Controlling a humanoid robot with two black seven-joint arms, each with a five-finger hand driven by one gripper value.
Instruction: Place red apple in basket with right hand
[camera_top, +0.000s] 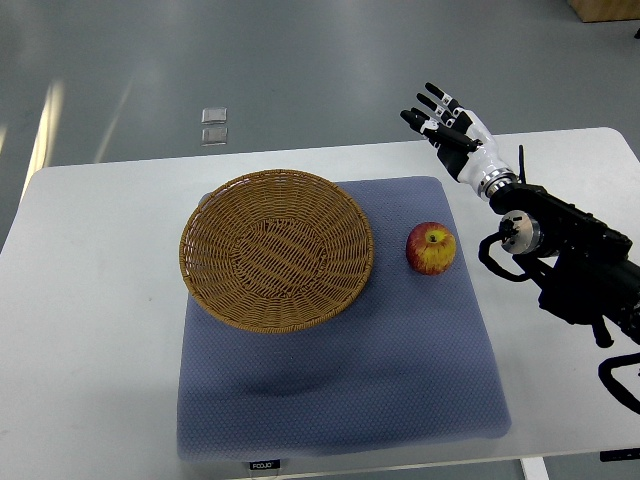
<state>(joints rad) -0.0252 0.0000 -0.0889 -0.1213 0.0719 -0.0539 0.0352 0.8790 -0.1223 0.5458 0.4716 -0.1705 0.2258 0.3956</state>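
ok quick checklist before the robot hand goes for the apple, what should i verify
1. Right robot hand open and holding nothing: ok, fingers are spread.
2. Red apple unobstructed: ok, it sits alone on the blue mat, right of the basket.
3. Apple clear of the basket rim: ok, a small gap shows.
4. Basket empty and upright: ok.
5. Hand positioned over the apple: not ok, it hovers beyond the mat's far right corner.
6. Left arm out of the way: cannot tell, it is not in view.
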